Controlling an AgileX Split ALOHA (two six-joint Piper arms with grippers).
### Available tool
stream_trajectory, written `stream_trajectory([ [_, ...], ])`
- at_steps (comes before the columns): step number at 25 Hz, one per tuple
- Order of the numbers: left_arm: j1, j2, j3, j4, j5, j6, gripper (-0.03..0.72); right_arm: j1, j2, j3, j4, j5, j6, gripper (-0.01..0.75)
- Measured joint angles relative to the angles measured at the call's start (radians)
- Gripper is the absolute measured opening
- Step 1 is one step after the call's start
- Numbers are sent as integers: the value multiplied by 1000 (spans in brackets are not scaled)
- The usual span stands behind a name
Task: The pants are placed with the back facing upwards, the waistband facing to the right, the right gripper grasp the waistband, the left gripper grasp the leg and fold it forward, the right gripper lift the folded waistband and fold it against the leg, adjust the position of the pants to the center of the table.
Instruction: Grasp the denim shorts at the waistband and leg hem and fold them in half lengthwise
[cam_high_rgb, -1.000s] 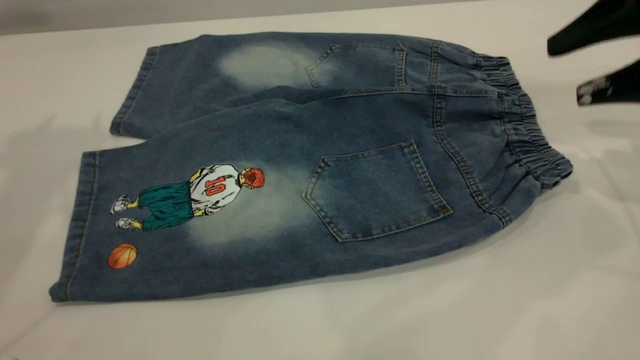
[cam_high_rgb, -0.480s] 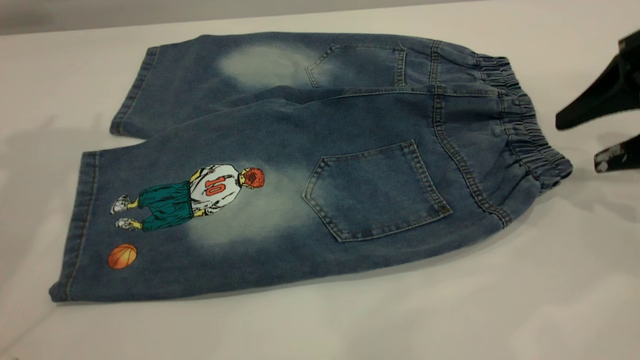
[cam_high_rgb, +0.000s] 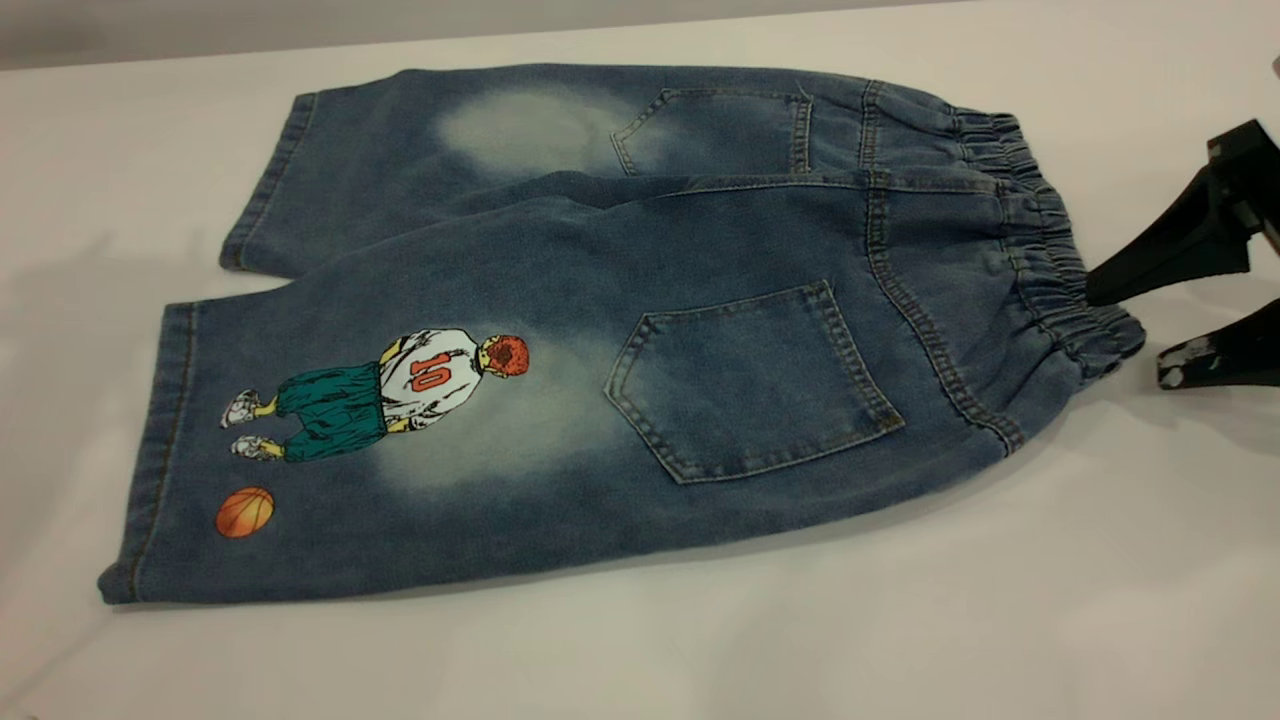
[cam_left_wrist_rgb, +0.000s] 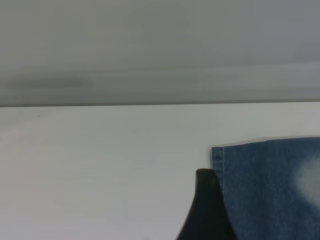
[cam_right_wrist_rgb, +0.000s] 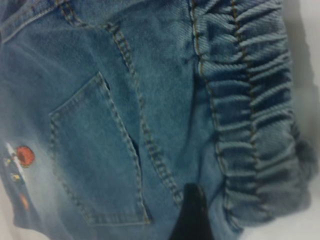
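Denim waistband (cam_high_rgb: 1040, 240) lies beside the spread right gripper (cam_high_rgb: 1128, 328).

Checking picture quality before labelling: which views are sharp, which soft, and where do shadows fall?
Exterior view: sharp; denim stitching on the pants crisp, soft shadow on the table beneath the right tool. Right wrist view: soft, waistband blurry. Left wrist view: left tool a blurred dark shape.

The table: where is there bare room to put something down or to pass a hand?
The table is bare in a wide strip along the near edge, below the printed leg, and beside the leg hems at the left. A narrower strip lies behind the pants. It is crowded at the right: the open right hand reaches the waistband there.
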Motion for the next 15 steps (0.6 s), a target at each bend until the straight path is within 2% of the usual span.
stream_trajectory([
  [15,0,0,0,1,5,0,497,1,123,-1,202,112,-218,509],
])
